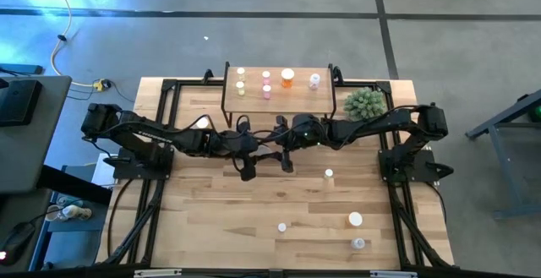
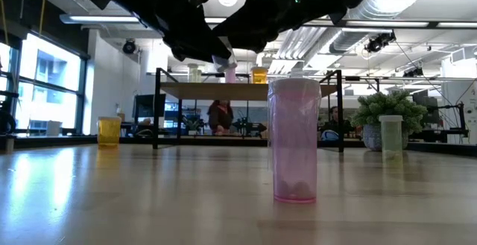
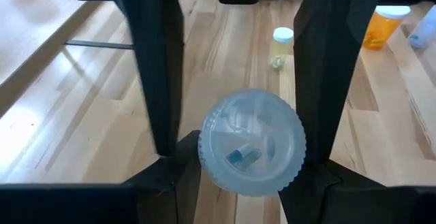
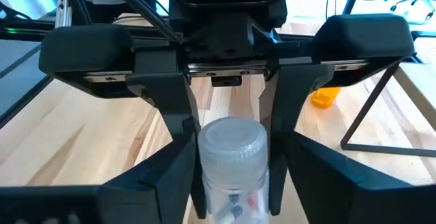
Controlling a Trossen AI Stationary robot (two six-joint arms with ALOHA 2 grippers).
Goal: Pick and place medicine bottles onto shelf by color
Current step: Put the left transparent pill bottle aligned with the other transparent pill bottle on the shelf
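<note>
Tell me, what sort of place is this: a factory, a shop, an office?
Most likely a robotics lab or workshop in a large open hall. The low view shows exposed silver ceiling ducts, long strip lights and tall windows behind the wooden table, and a person seated among equipment.

No readable text, labels, brands or numbers found on bottles, shelf, counter or arms.

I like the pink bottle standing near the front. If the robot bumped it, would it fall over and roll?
Probably. The pink bottle stands tall and narrow on the table, so a nudge near its cap might tip it. Its round body would likely roll then. It looks almost empty, so probably light.
</note>
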